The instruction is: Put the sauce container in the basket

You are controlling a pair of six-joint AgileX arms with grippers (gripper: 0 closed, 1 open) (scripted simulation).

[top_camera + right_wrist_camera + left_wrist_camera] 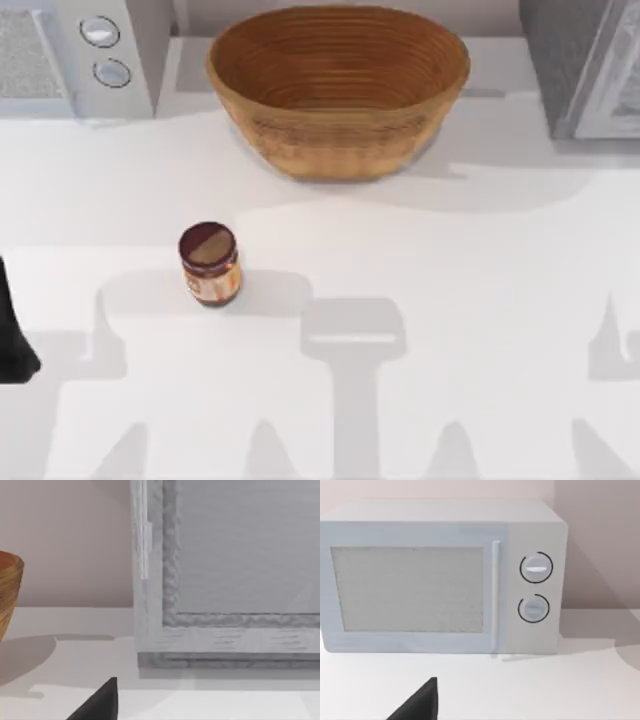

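Note:
The sauce container [209,263] is a small jar with a dark maroon lid and an orange-red label. It stands upright on the white table, left of centre. The basket [340,135] is a large golden-brown wicker bowl at the back centre, holding nothing; its edge [7,595] also appears in the right wrist view. My left arm [12,335] is a dark shape at the table's left edge, well apart from the jar. A dark tip of my left gripper [417,705] points toward the microwave. A dark tip of my right gripper [97,705] points toward a grey appliance.
A white microwave [90,55] with two round dials [536,587] stands at the back left. A grey box-shaped appliance [590,65] stands at the back right, beside the basket. Open white tabletop lies between the jar and the basket.

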